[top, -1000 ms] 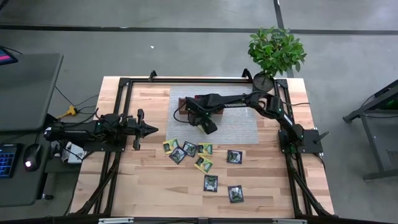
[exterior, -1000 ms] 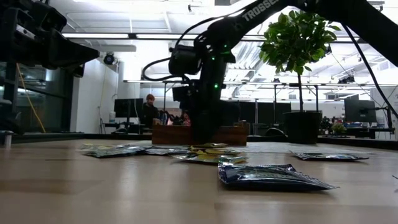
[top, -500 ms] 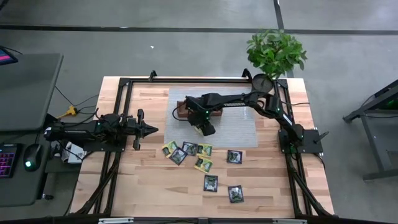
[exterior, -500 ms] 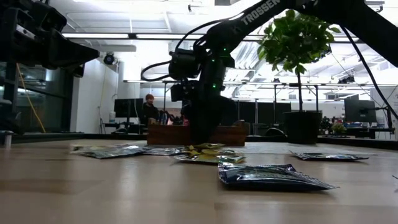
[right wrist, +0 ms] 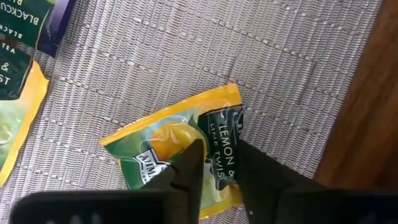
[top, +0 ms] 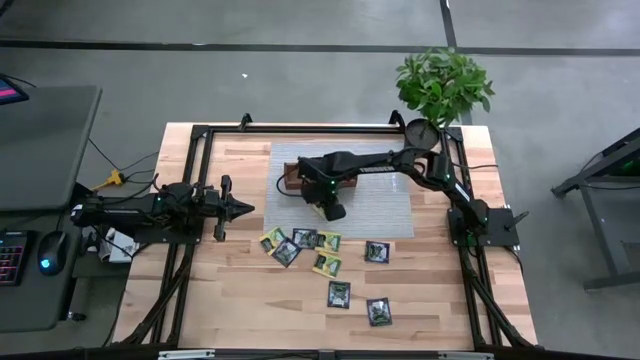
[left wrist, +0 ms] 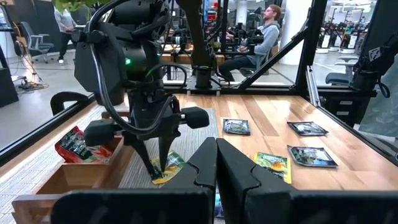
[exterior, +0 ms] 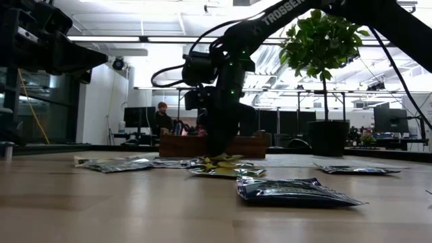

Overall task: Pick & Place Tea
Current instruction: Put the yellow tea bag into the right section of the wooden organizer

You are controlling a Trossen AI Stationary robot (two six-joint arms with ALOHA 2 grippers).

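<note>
A yellow-green tea packet [right wrist: 168, 140] lies on the grey mat [top: 385, 205], just in front of the brown wooden tray [left wrist: 81, 171]. My right gripper [right wrist: 217, 155] stands over it, pointing down, closing on it; in the high view the gripper [top: 333, 211] partly hides the packet. A red packet [left wrist: 74, 143] sits in the tray. Several more tea packets lie flat on the bare wood, among them a cluster [top: 300, 242] and a single packet [top: 377, 252]. My left gripper [top: 245, 208] waits shut and level at the table's left. My right gripper is closing its two fingers about the yellow-green packet at the dark label part [right wrist: 219, 144], near the packet's middle. The fingers [left wrist: 151, 163] come steeply from above, forming a narrow V at the packet. The packet still rests on the grey mat.
The tray [top: 292, 180] stands at the mat's far left corner, partly under the right arm. A potted plant [top: 445, 85] is at the far right corner. Black frame rails run along the table's left and right sides. People sit in the room beyond the table.
My right gripper's fingers are closing in from wide apart onto the yellow-green packet, and the wrist has rolled a little. The packet has stayed on the mat.
</note>
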